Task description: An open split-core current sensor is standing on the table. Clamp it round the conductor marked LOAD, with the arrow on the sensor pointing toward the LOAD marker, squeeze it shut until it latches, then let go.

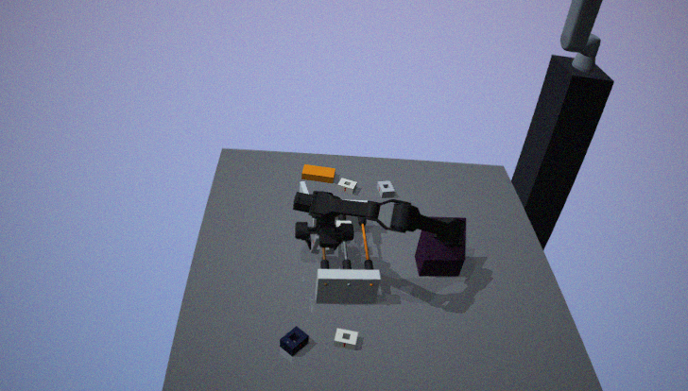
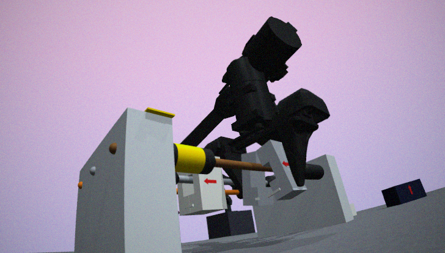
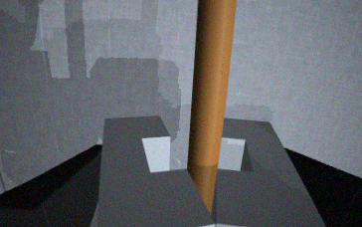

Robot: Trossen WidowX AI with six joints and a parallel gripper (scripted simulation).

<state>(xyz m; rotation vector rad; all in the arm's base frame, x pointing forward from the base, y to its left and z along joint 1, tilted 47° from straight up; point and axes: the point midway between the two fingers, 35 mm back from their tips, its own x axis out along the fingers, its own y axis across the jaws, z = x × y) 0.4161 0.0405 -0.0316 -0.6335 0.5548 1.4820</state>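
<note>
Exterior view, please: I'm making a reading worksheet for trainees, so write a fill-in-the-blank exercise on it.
1. The open sensor straddles the ____-coloured conductor.
2. The arrow visible on the open sensor is ____.
3. The sleeve at the near end of that conductor is black and ____.
4. The sensor is between the ____ of the gripper.

Missing words, in order: copper; red; yellow; fingers.
</note>
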